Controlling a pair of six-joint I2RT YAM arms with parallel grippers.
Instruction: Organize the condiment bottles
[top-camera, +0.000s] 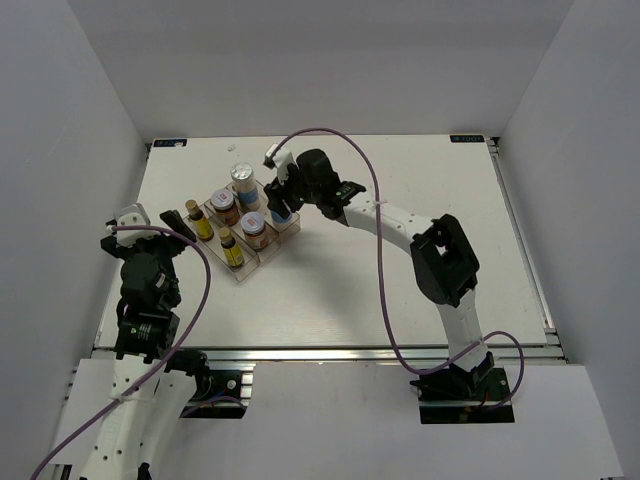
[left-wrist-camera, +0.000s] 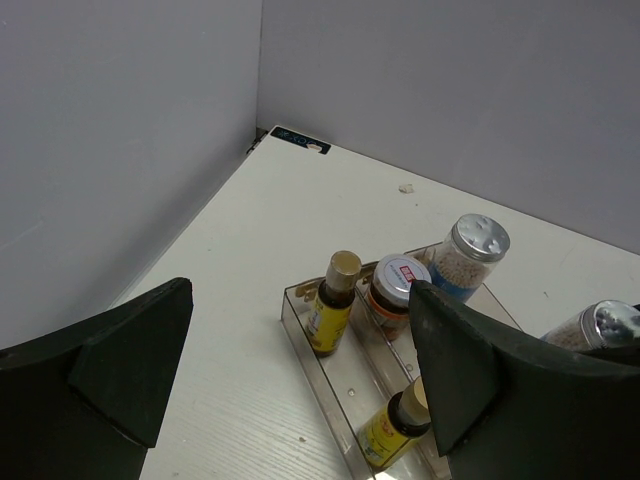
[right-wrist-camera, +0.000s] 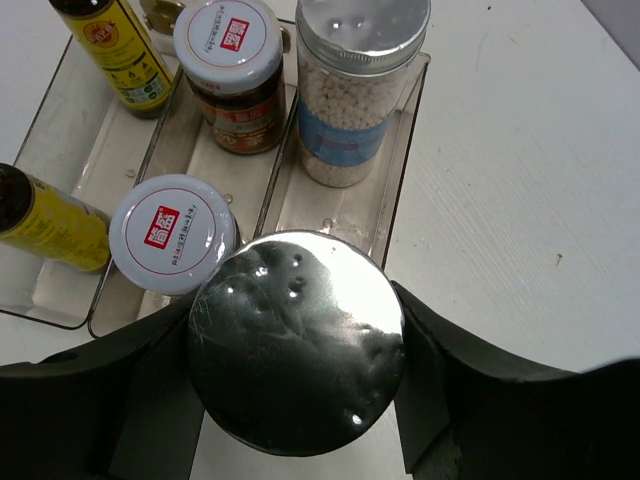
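I start nearest me: the white table (top-camera: 350, 300) runs from the metal rail (top-camera: 330, 352) by the arm bases out to plain grey walls (top-camera: 330, 60) that box it in on three sides. The top is matte and slightly scuffed.

The right gripper (right-wrist-camera: 293, 320) is clamped on a silver-lidded jar (right-wrist-camera: 300, 370), one finger on each side just under the lid. The jar sits at the near end of the clear divided tray (right-wrist-camera: 405, 165), over its right lane. I cannot tell whether its base rests on the tray floor.

Straight ahead of those fingers, at the far end of the same lane, stands the other silver-lidded jar (right-wrist-camera: 360, 90) with white beads and a blue label. Just beside the left finger, in the middle lane, is a squat jar (right-wrist-camera: 172, 232) with a pale lid and red print. A second squat jar (right-wrist-camera: 230, 75) stands beyond it. Further left of the gripper, the outer lane holds a yellow bottle (right-wrist-camera: 50, 225) near and a second yellow bottle (right-wrist-camera: 110, 50) farther off.

The left gripper (top-camera: 178, 228) hangs with its jaws spread wide and nothing between them. It is near the tray's left end but clear of it. From its wrist view the yellow bottles' lane is the closest part of the tray, and the jars lie beyond.
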